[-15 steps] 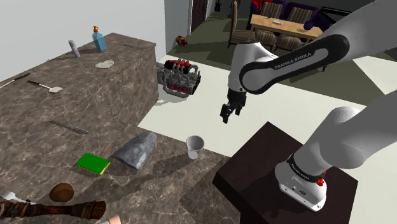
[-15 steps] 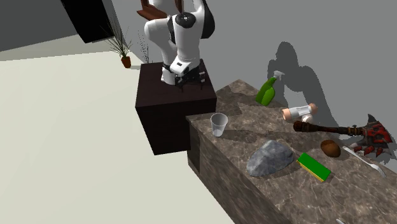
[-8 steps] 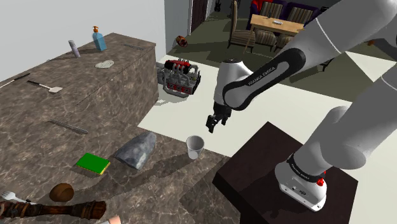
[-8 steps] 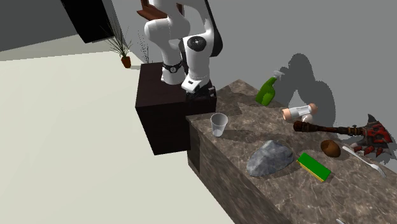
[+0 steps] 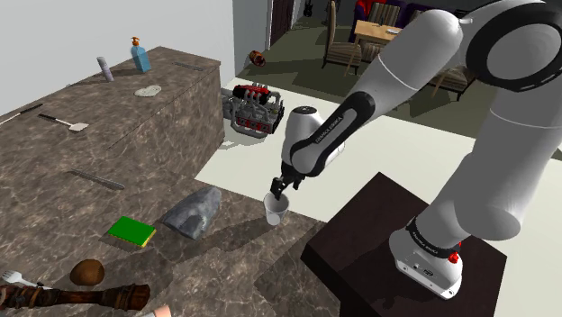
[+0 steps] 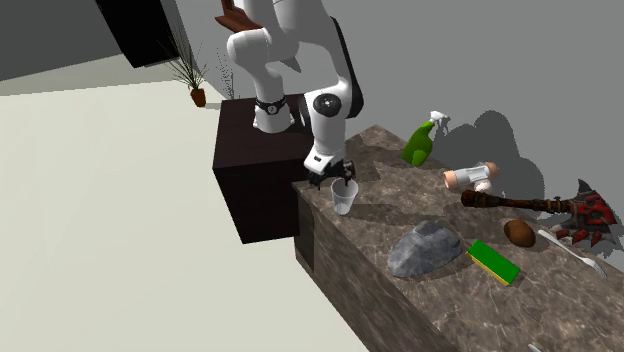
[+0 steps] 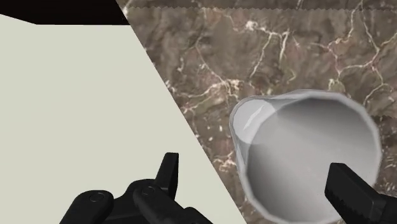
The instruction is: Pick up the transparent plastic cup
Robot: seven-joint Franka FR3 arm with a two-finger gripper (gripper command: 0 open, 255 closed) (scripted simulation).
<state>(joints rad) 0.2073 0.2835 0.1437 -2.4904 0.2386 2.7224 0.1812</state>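
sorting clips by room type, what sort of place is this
Likely an open-plan home, on the kitchen side: a long brown veined stone counter carrying a green spray bottle, a wooden dining table with chairs in the room beyond, and a potted plant.

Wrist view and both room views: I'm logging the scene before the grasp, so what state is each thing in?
Clear plastic cup: upright, empty, on the brown marble counter, not held.
Black two-finger tool: open, fingers apart, low over the cup.
Green spray bottle: upright.
Blue pump bottle: upright.
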